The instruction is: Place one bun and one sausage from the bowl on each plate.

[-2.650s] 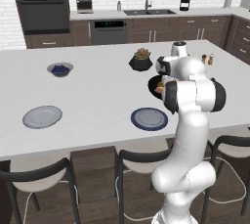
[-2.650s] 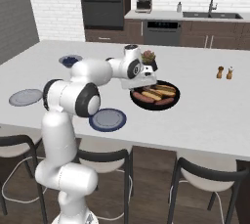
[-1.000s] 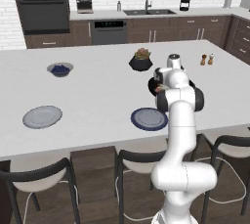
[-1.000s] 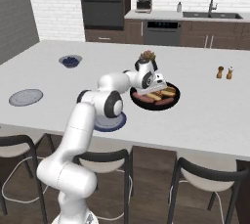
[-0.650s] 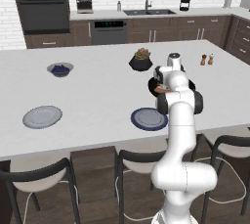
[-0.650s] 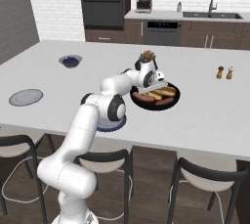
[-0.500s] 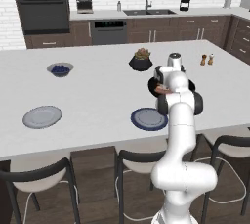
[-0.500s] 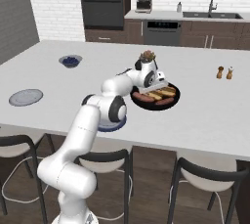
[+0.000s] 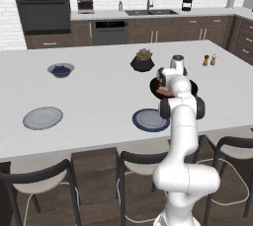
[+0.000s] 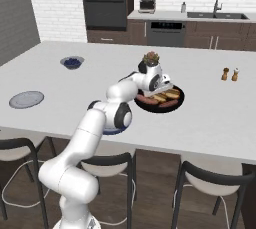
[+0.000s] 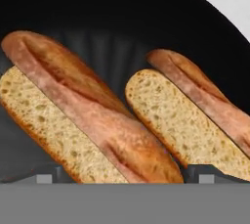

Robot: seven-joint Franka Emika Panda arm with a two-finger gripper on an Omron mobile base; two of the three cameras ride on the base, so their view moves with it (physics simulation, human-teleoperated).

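The jaws (image 11: 119,176) stand spread wide, empty, low over the black bowl (image 11: 122,17), their two dark tips just showing either side of the food. No writing or brand can be read anywhere.

Taking the bowl as landmark and going left to right in the hand view: a split bun (image 11: 46,125) with a coarse, porous crumb lies at the bowl's left, a long glossy browned sausage (image 11: 93,110) rests slantwise over it, then a second bun (image 11: 178,125), and a second sausage (image 11: 205,96) against the bowl's right wall. The bowl is ribbed, matte and shallow.

In the left base view, far left of the bowl (image 9: 191,88) lies the plain pale grey plate (image 9: 43,118); a small bowl of blue berries (image 9: 61,69) sits behind that. Just left and in front of the black bowl is the blue-rimmed plate (image 9: 149,120), flat and round. A faceted black pot with a succulent (image 9: 143,60) stands behind-left of the bowl; two shakers (image 9: 209,60) stand behind-right.

The counter (image 9: 99,96) is matte white, with dark cabinets, an oven and a sink beyond.
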